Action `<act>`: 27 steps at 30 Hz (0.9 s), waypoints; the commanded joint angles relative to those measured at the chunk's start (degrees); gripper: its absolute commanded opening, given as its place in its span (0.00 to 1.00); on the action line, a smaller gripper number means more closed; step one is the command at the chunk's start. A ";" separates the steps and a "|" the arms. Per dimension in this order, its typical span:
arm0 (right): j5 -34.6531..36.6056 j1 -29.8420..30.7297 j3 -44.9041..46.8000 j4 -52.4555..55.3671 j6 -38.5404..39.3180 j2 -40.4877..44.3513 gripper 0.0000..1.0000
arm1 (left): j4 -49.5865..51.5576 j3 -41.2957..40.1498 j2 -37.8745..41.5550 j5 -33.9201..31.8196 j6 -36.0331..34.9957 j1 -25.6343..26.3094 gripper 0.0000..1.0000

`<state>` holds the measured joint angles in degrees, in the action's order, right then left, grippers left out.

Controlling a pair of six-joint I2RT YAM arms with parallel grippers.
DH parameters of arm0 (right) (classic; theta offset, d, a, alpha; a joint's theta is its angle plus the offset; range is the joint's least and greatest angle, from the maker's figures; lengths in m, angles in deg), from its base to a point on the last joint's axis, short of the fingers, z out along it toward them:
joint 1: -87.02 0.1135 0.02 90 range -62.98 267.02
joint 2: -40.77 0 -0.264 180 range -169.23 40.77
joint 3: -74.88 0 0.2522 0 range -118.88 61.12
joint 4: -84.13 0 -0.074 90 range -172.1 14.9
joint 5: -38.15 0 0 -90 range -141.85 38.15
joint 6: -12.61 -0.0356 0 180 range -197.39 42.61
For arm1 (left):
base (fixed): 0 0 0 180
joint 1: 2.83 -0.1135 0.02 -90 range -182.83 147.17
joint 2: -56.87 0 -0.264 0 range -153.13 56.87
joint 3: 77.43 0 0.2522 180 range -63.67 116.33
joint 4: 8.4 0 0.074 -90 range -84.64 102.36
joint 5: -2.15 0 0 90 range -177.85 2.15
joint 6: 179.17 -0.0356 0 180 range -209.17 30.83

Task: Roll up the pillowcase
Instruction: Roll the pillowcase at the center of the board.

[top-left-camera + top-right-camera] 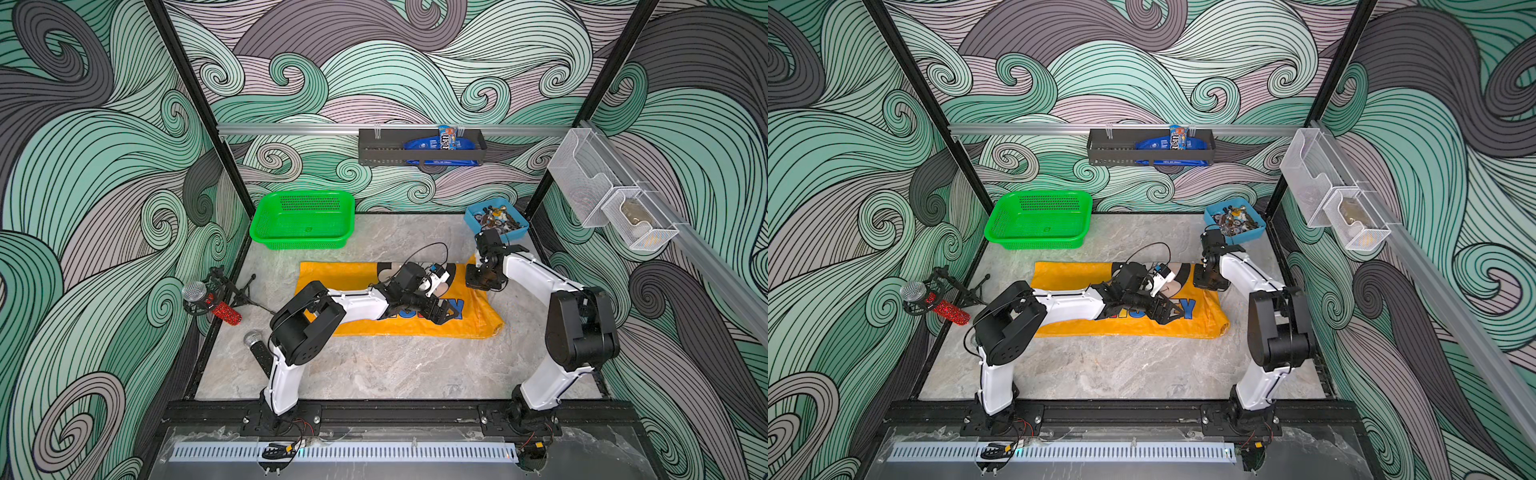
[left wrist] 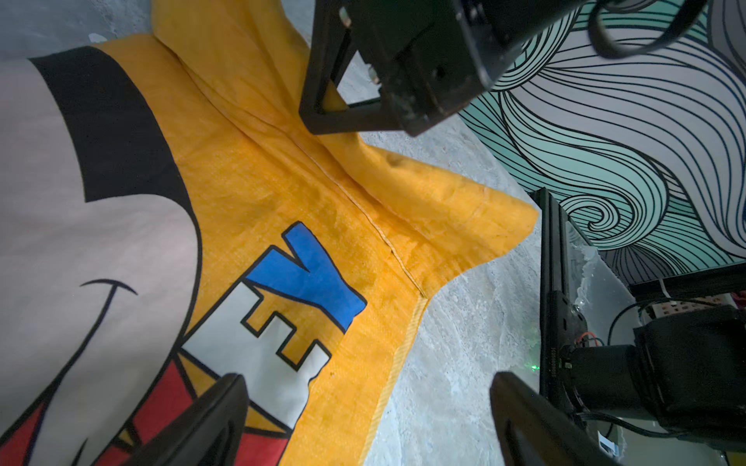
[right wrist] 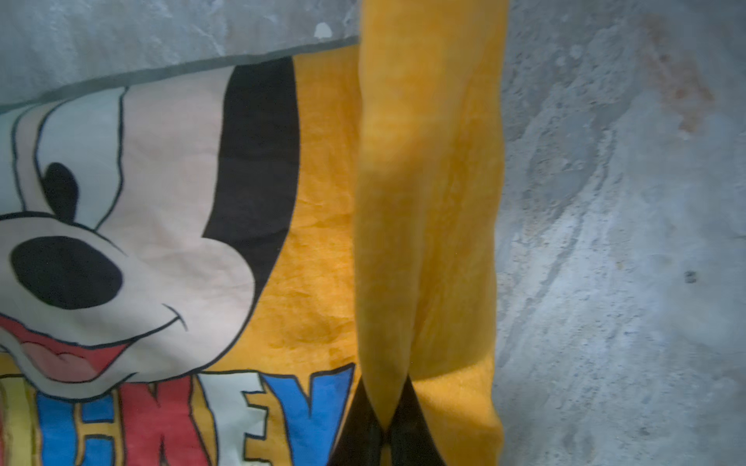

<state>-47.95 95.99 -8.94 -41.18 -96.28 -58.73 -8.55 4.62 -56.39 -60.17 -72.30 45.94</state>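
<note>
The pillowcase [image 1: 340, 276] [image 1: 1067, 276] lies flat in the middle of the table, mustard-yellow with a cartoon mouse face and coloured letters. Its right edge is pulled up into a raised fold [image 3: 428, 201] [image 2: 424, 189]. My right gripper [image 1: 478, 283] [image 1: 1209, 280] [image 3: 388, 423] is shut on that fold partway along the right edge of the cloth. My left gripper [image 1: 441, 312] [image 1: 1169, 311] [image 2: 367, 387] hovers open just above the cloth by the blue letter Y [image 2: 311, 274]. It stands over the cloth's hemmed front edge, with nothing between its fingers.
A green basket [image 1: 303, 220] stands at the back left and a blue tray of small parts [image 1: 496, 218] at the back right. A red microphone on a stand [image 1: 212, 303] and a black microphone [image 1: 257, 349] are by the left edge. A black shelf [image 1: 419, 147] hangs on the back wall.
</note>
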 commanded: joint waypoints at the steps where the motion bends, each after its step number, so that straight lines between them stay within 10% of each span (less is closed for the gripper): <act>1: -3.95 1.82 -1.94 0.51 -2.42 -2.07 0.04 | 0.21 -0.43 2.91 -0.08 -1.11 -0.61 0.96; 17: -9.91 9.00 -3.32 -1.18 -3.88 -7.93 0.07 | 0.32 -3.59 5.04 -0.02 -0.85 -1.49 0.96; 27: -12.23 7.28 -7.71 -1.64 -3.35 -5.94 0.28 | 0.29 -2.90 4.85 0.27 -0.31 -1.49 0.95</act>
<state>-58.18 104.41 -14.10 -42.12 -99.54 -66.29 -8.35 1.01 -53.24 -60.26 -72.24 44.91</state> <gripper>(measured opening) 0.282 0.953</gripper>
